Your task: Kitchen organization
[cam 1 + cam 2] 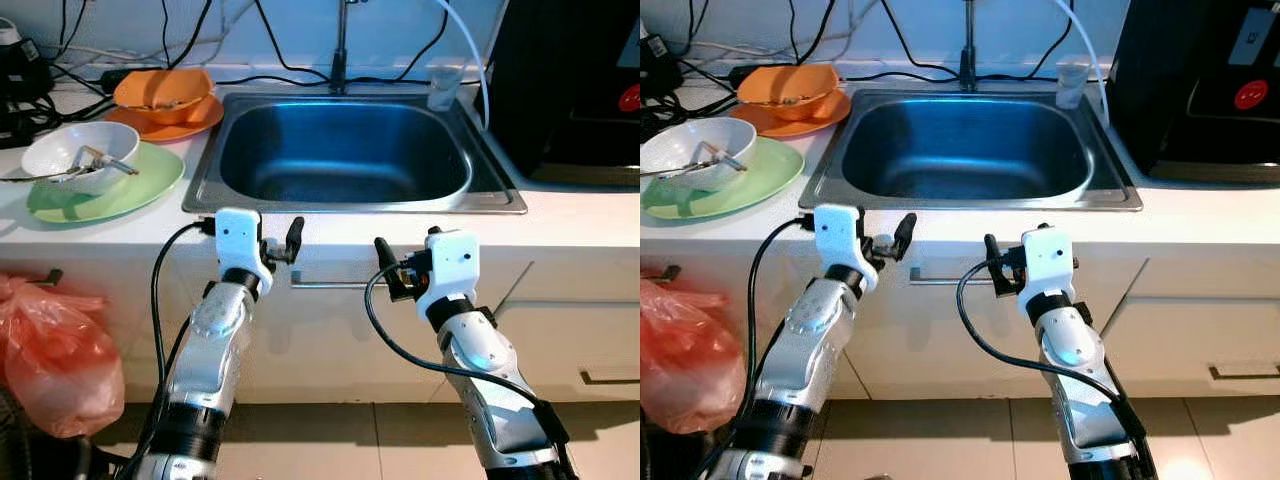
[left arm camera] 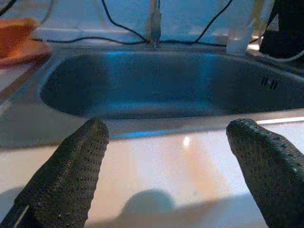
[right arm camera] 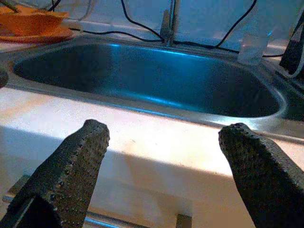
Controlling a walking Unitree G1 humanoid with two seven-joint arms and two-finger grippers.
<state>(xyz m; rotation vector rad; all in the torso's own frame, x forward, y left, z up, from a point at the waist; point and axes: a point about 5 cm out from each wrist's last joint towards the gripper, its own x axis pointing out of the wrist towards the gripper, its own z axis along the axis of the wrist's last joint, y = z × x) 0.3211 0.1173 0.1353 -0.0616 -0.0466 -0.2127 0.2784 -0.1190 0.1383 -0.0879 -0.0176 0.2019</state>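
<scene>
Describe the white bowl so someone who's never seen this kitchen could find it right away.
Start at the steel sink and look along the counter to the robot's left. Two stacks of dishes sit there; the white bowl is on the nearer one, resting on a pale green plate. Like the orange bowl behind it, it holds cutlery.

Steel sink (image 1: 960, 150) is sitting in the white counter (image 1: 1200, 215), basin bare. Left of it a white bowl (image 1: 695, 150) holding utensils is resting on a green plate (image 1: 750, 185); behind, an orange bowl (image 1: 790, 85) is sitting on an orange plate (image 1: 805, 122). Left gripper (image 1: 890, 240) and right gripper (image 1: 998, 265) are hovering at the counter's front edge, fingers spread, facing the sink. Red plastic bag (image 1: 680, 350) is lying low on the left. Black appliance (image 1: 1200, 90) is standing right of the sink.
</scene>
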